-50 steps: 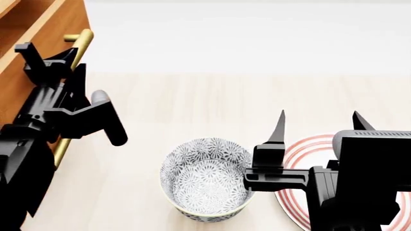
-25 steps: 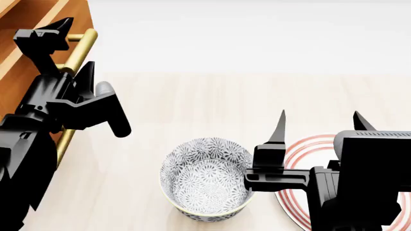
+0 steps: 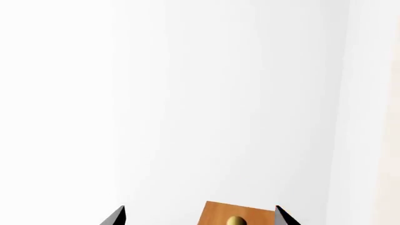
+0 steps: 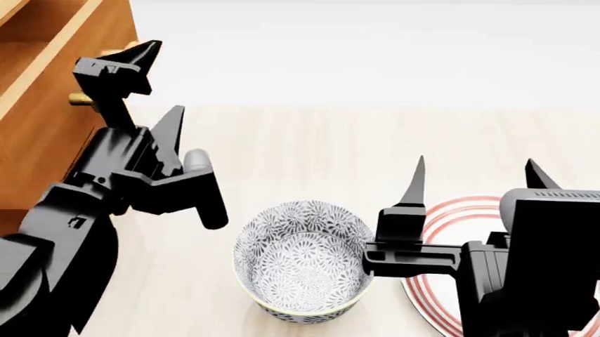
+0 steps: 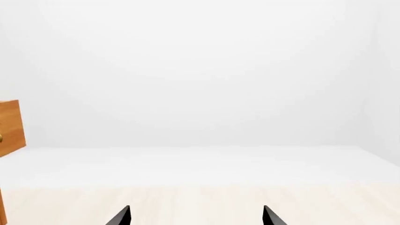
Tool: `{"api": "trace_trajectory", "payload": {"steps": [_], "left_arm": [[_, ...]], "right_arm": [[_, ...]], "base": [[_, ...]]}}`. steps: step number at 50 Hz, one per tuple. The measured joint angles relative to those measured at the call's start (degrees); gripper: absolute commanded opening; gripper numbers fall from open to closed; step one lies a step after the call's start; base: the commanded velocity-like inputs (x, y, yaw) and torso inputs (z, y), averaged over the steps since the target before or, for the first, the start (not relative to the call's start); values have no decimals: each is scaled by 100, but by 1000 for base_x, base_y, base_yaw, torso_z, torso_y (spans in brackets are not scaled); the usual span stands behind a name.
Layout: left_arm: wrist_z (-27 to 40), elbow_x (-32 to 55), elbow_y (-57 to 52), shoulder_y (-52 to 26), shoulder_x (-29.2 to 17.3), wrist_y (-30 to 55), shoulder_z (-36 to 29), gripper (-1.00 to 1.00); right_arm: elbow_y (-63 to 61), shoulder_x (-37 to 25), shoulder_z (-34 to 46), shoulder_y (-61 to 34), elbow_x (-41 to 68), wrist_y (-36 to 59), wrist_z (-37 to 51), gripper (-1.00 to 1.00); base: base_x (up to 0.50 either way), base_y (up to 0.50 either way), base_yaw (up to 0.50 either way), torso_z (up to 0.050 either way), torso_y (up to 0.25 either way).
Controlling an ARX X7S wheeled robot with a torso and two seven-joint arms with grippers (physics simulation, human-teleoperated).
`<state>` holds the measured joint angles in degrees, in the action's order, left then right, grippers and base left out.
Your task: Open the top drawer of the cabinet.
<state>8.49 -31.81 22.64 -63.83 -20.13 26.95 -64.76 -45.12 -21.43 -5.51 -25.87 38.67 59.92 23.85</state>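
At far left the top drawer [image 4: 42,42] of the cabinet [image 4: 38,147] juts out, plain wood inside showing, so opening looks largely done. Just right of it, the left gripper [image 4: 154,88] is spread, off the brass handle [image 4: 84,98]. Farther right, the right gripper [image 4: 473,184] hangs spread, idle.
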Motion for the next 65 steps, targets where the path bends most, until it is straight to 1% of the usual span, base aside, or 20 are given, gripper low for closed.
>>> {"api": "trace_trajectory", "payload": {"steps": [8,13,18,24,33,40,44,47,51,55,59,65], "left_arm": [[-327,141,-415,-159,96,145,140,100],[-882,415,-811,-501,266,521,422,100],[-1514,738,-1151,-949,473,985,745,100],[-2133,978,-1368,-1558,679,1426,988,100],[-3026,1488,-1232,-2535,1078,2146,1496,100],[-3548,2012,-565,-3427,1439,2684,2003,100],[-3544,2732,288,-4140,1597,2766,2041,100],[-3448,3454,990,-4698,1680,2732,1856,100],[-3241,4857,1980,-5485,1760,2668,1265,100],[-3051,5916,2705,-6034,1816,2740,881,100],[-2913,6654,3261,-6400,1851,2908,624,100],[-2720,7410,3874,-6734,1881,3126,404,100]], "right_arm": [[0,-14,-6,-2,33,-3,16,100],[12,-25,-21,15,43,-30,16,100],[15,-36,-48,29,65,-46,21,100],[8,-52,-96,45,103,-51,32,100],[-6,-79,-163,73,154,-54,55,100],[8,-98,-183,98,166,-80,64,100],[21,-107,-185,116,168,-102,64,100],[36,-113,-184,127,166,-121,63,100],[62,-122,-179,139,159,-143,64,100],[83,-132,-175,148,154,-162,67,100],[116,-142,-160,155,135,-191,70,100],[155,-160,-138,160,109,-223,79,100]], "base": [[0,0,0,0,0],[0,0,0,0,0],[0,0,0,0,0],[0,0,0,0,0],[0,0,0,0,0],[0,0,0,0,0],[0,0,0,0,0],[0,0,0,0,0],[0,0,0,0,0],[0,0,0,0,0],[0,0,0,0,0],[0,0,0,0,0]]}}
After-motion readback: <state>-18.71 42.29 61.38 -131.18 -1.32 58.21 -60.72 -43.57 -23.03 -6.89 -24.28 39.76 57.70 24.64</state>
